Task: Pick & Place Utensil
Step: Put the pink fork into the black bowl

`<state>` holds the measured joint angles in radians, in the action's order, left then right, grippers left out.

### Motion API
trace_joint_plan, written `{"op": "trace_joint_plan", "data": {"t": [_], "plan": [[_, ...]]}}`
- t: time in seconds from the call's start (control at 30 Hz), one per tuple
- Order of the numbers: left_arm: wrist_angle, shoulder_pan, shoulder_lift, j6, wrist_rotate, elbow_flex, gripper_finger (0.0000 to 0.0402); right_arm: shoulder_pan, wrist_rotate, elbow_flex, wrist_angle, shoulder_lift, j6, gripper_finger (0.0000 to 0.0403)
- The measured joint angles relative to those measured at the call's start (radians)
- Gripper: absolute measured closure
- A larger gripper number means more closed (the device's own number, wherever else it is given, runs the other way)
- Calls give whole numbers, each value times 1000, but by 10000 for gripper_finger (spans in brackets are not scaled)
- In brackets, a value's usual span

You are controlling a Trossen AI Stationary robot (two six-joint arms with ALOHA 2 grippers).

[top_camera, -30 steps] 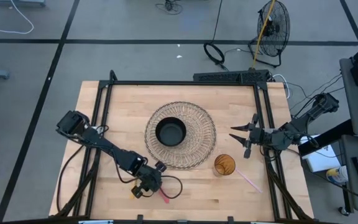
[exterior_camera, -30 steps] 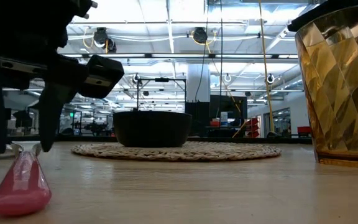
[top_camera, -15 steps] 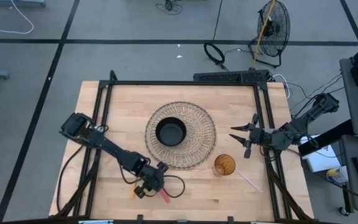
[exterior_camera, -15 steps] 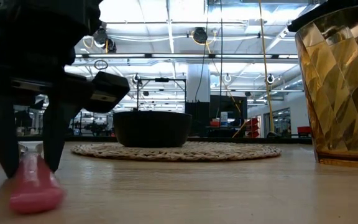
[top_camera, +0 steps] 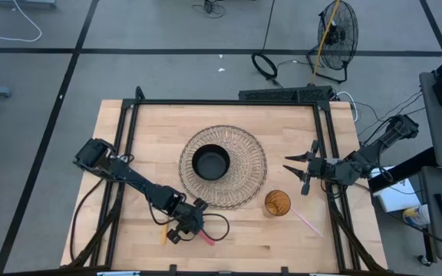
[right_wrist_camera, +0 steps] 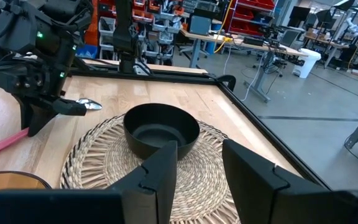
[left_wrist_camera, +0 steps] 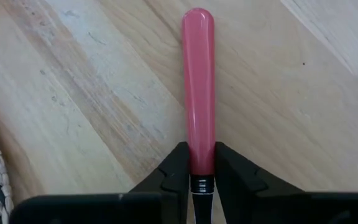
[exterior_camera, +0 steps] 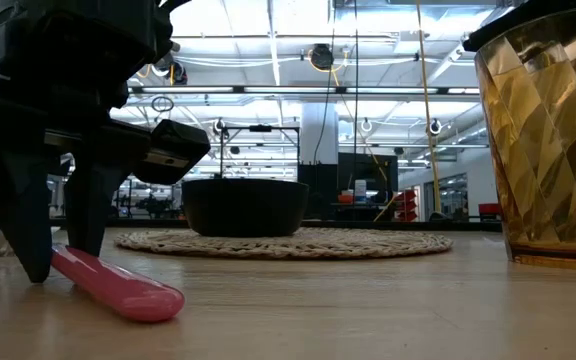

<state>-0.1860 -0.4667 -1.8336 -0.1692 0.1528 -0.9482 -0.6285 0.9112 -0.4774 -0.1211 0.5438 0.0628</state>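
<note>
Left end effector (left_wrist_camera: 197,167) pinching pink utensil handle (left_wrist_camera: 197,87), handle pointing forward on table (left_wrist_camera: 92,74)

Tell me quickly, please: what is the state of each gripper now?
Left gripper: closed on the pink-handled utensil, near the table's front edge.
Right gripper: open, holding nothing, waiting at the table's right side.

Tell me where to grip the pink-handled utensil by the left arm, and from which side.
Grip the pink-handled utensil on its straight round handle near the metal collar, from above, fingers either side. It lies low on the table with the handle's sides exposed. The left gripper is already shut on it there; the right gripper waits open at the table's right edge.
</note>
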Motion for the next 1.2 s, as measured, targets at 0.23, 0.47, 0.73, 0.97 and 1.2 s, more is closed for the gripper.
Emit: {"op": "trace_joint_plan", "data": {"t": [0.23,0.47,0.73,0.97,1.2], "plan": [[23,23,12,7,-17,2,353,0,0,0,-2,0,0,275],[22,37,45,19,-56,5,343,0,0,0,-3,0,0,275],[113,53,120,13,-59,2,352,0,0,0,-4,0,0,275],[173,100,233,-27,-165,1,343,0,0,0,-14,0,3,275],[253,187,347,-114,-237,2,349,-1,-1,0,-12,0,4,275]]}}
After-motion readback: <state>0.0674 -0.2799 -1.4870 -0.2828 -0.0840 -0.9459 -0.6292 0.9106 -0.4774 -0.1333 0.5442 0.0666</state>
